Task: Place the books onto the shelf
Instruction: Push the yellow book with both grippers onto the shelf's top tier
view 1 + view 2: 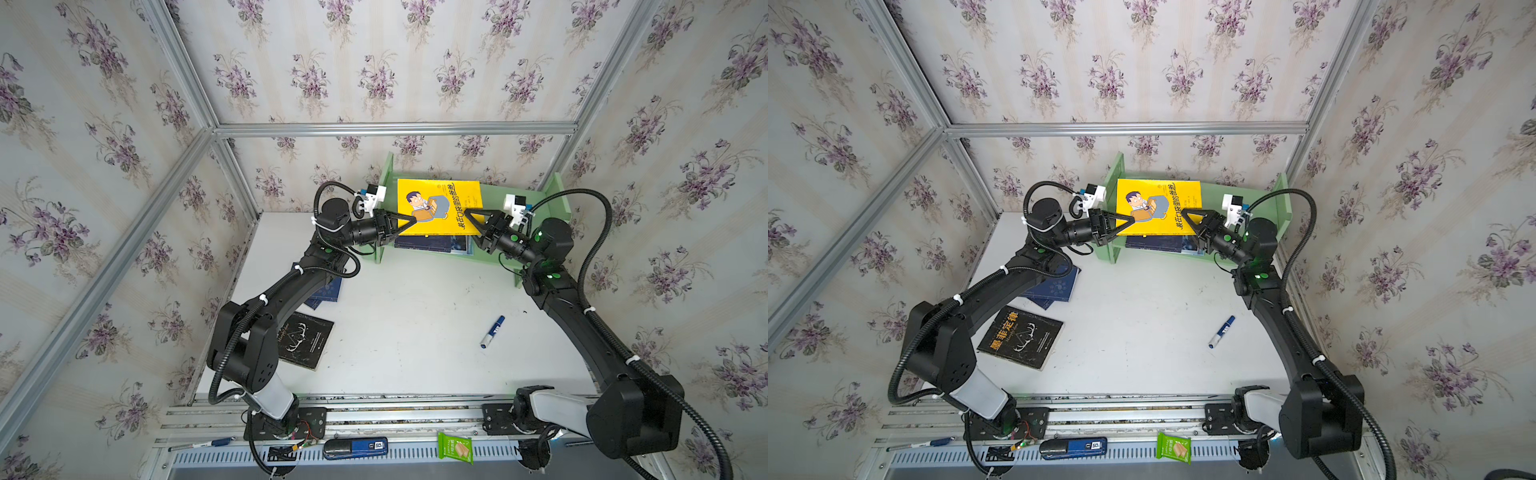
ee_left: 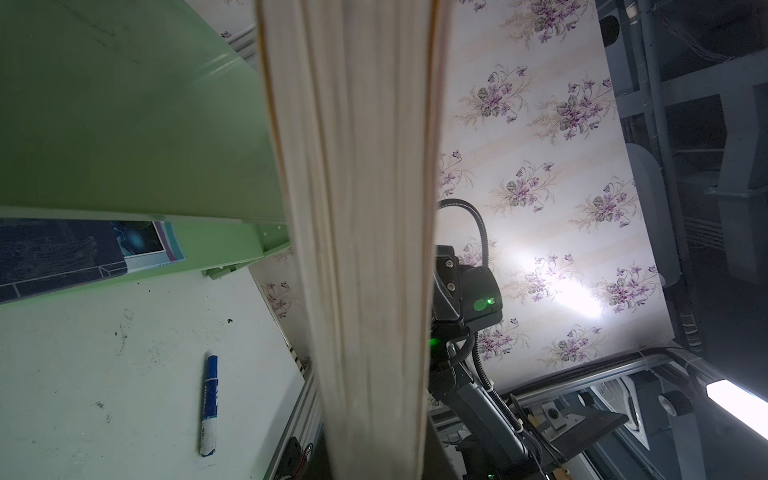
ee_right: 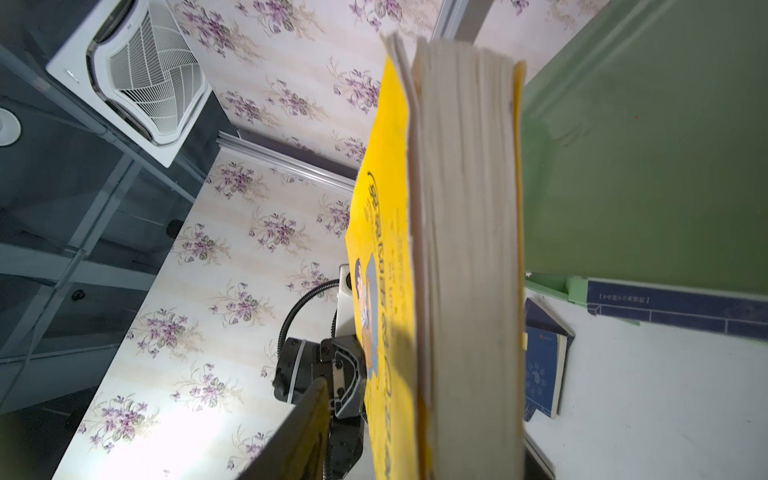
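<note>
White, scuffed tabletop [image 1: 415, 324] inside floral-papered walls [image 1: 374, 62] lies below both grippers, where the left gripper [image 1: 412, 222] clamps the yellow book [image 1: 436, 203] over the green shelf [image 1: 561, 199] and the right gripper [image 1: 467, 212] straddles its opposite edge, jaws parted.

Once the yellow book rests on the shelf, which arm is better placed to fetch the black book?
Left. The black book lies on the table's left side, beside the left arm; the right end effector is far across. First the left end effector must release the yellow book.
</note>
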